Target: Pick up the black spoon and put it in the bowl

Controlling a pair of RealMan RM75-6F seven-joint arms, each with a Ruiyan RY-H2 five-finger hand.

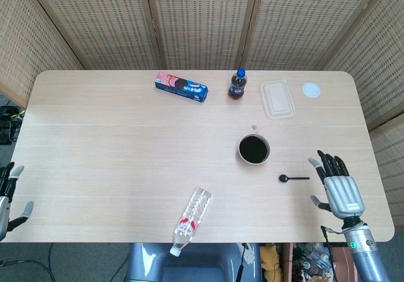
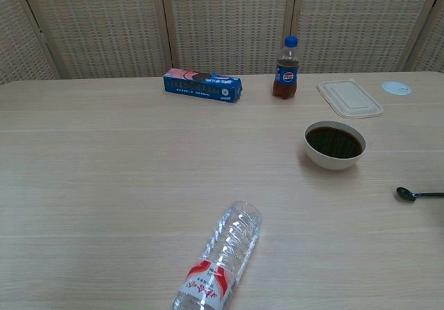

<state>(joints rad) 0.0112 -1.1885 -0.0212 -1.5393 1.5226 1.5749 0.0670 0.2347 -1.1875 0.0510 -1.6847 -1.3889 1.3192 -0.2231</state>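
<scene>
The small black spoon (image 1: 293,178) lies flat on the pale wooden table, handle pointing right, near the bowl (image 1: 254,149). The bowl, white outside and dark inside, stands upright.

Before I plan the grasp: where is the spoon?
In the head view the spoon lies flat on the table's right side, between the bowl and the right robot hand.
</scene>
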